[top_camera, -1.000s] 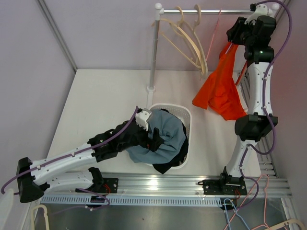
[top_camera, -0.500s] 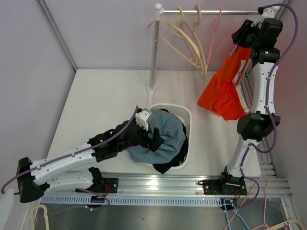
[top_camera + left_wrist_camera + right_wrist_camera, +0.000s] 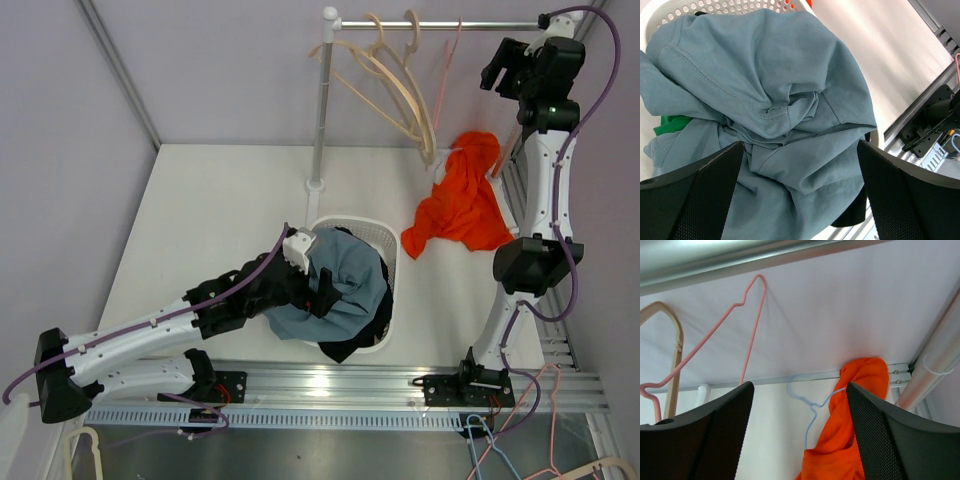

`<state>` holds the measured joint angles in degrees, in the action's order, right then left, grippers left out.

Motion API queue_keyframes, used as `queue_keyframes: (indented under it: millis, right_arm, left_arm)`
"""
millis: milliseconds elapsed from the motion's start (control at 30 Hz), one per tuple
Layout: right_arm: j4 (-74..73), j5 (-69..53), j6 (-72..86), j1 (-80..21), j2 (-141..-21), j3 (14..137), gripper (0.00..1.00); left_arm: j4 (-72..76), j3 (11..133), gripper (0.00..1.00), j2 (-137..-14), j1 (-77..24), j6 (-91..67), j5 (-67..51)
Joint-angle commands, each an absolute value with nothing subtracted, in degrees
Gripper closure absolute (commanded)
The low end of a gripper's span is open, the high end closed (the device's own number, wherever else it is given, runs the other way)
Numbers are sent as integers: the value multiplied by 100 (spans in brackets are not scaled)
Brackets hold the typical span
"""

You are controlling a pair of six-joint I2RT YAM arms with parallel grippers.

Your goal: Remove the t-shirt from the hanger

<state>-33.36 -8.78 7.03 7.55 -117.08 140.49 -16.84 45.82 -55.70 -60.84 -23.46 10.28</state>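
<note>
The orange t-shirt [image 3: 462,205] lies crumpled on the table at the right, below the rail. In the right wrist view the t-shirt [image 3: 850,440] has a thin light blue hanger [image 3: 812,412] running into it, hook free. My right gripper [image 3: 505,70] is high near the rail's right end, open and empty [image 3: 800,440], well above the shirt. My left gripper [image 3: 325,290] is open over the laundry basket [image 3: 392,240], just above a blue-grey shirt [image 3: 775,100], holding nothing.
A metal rail [image 3: 440,24] on a white pole [image 3: 320,110] carries wooden hangers [image 3: 395,80] and a pink wire hanger [image 3: 747,315]. The basket rim [image 3: 740,6] holds blue-grey, green [image 3: 670,125] and dark clothes. More hangers lie below the near edge.
The right gripper held the orange t-shirt up by the rail; it has opened and the shirt has dropped onto the table. The left arm has not moved.
</note>
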Motion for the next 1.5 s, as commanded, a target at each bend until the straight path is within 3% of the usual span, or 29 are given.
queue_keyframes:
  millis: [0, 267, 400, 567, 800, 933, 1200, 1367, 1467]
  right_arm:
    - [-3217, -212, 457, 633, -11320, 14098, 20]
    - [-3997, 964, 27, 291, -11365, 14212, 18]
    - [-5042, 1836, -53, 18, -11294, 13616, 11]
    - [-4354, 1355, 386, 26, -10943, 11297, 7]
    - [-3693, 652, 931, 18, -11381, 10732, 10]
    - [-3489, 124, 1046, 18, -12083, 11318, 14]
    - [-4166, -167, 1292, -176, -14114, 13867, 18]
    - [-3753, -9, 1538, -184, -14431, 14019, 22]
    - [-3604, 727, 1329, -298, -14528, 14001, 20]
  left_arm:
    - [-1494, 4553, 1, -5432, -6047, -2338, 1046]
    - [-1485, 4544, 0, -5432, -6047, -2338, 1055]
    - [-1398, 4535, 1, -5467, -6029, -2417, 950]
    - [-1239, 4369, 1, -5300, -5898, -2610, 484]
    - [-1257, 4131, 1, -4975, -5801, -2742, 325]
    - [-1310, 4035, 1, -4773, -5792, -2768, 378]
    - [-1354, 3981, 1, -4711, -5783, -2716, 404]
    - [-1371, 3990, 0, -4720, -5766, -2672, 404]
    - [-1362, 3981, 1, -4729, -5757, -2663, 387]
